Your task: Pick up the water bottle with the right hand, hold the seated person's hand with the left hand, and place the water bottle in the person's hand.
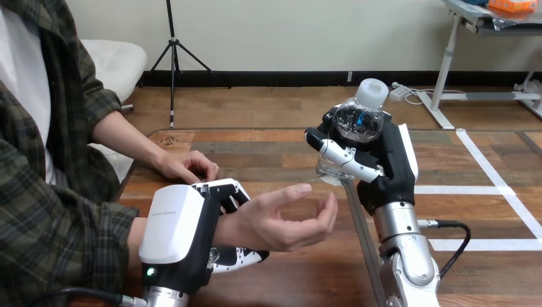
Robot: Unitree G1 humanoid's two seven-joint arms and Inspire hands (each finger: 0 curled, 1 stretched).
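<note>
We see the right hand [383,169] clamped round the water bottle [359,118], holding it above the table [268,144] with its cap tilted away. The bottle is near the fingertips of the person's open hand [287,220], not in the palm. The left hand [182,230] wraps the person's wrist [233,230], fingers over, thumb under. The person's other hand [188,165] rests on the table behind.

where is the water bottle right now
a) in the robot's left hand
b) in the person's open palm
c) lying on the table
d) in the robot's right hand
d: the right hand has its fingers curled round the water bottle, apart from the person's empty open hand.
</note>
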